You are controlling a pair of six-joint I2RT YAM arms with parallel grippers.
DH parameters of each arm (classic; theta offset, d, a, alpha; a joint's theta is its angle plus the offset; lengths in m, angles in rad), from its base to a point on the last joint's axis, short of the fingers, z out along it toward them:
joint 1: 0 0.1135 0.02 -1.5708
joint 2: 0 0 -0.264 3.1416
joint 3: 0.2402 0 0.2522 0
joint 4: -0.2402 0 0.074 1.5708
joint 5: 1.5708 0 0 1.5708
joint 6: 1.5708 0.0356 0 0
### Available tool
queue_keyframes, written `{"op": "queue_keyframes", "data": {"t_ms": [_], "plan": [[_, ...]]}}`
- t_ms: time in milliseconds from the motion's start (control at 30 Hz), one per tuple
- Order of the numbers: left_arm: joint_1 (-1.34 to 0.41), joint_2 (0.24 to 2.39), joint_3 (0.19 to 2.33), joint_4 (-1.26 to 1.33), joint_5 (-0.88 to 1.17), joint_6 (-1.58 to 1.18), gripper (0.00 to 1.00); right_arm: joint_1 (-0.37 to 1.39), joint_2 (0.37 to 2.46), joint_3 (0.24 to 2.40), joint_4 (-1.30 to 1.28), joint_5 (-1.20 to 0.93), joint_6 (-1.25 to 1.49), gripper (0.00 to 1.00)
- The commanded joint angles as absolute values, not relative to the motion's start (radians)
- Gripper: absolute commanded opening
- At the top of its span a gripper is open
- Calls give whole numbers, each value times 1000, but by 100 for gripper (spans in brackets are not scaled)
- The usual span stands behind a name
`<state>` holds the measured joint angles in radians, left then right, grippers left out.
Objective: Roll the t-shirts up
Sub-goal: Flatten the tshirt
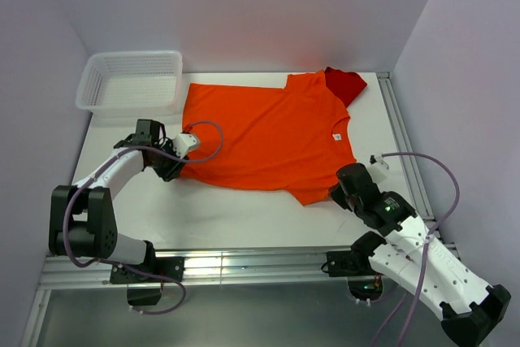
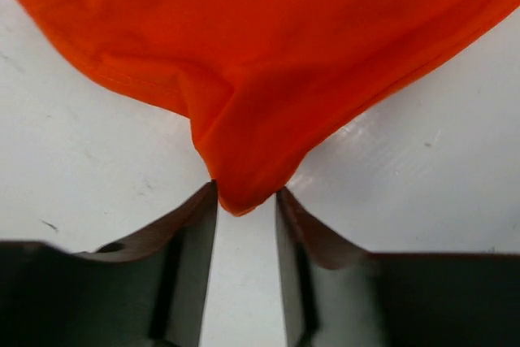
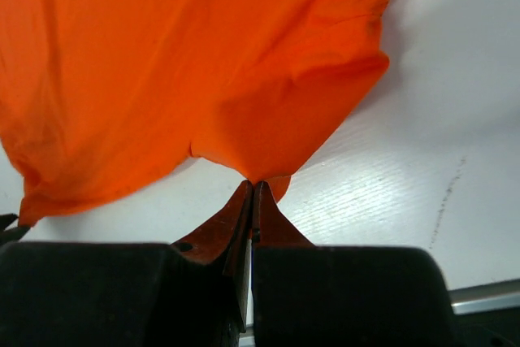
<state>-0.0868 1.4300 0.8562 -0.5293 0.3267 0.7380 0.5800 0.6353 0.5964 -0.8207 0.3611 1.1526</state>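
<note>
Right pincer (image 3: 253,186) tight on orange t-shirt (image 3: 162,54), left pincer (image 2: 246,189) narrowly agape (white basket (image 1: 134,54) alongside).

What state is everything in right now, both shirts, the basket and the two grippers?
orange t-shirt, spread flat, unrolled.
red t-shirt, mostly hidden under the orange one, far right corner.
basket, upright, far left.
left gripper, jaws parted around an orange corner.
right gripper, jaws shut on the orange shirt's edge.

The left gripper (image 2: 246,189) stands parted around a corner of the orange t-shirt (image 2: 268,54) on the white table (image 2: 73,168).
</note>
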Motion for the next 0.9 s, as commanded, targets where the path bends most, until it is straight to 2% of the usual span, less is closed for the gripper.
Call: {"op": "queue_keyframes", "data": {"t_ms": [0, 400, 600, 867], "plan": [[-92, 1385, 822, -578, 374, 810, 43, 583, 623, 640, -919, 434, 1170, 0], [-83, 1306, 789, -575, 396, 822, 56, 566, 611, 726, -1012, 494, 1154, 0], [-83, 1296, 747, -522, 351, 795, 56, 542, 617, 747, -1009, 491, 1121, 0], [-83, 1328, 704, -465, 402, 710, 55, 526, 632, 741, -982, 479, 1098, 0]]}}
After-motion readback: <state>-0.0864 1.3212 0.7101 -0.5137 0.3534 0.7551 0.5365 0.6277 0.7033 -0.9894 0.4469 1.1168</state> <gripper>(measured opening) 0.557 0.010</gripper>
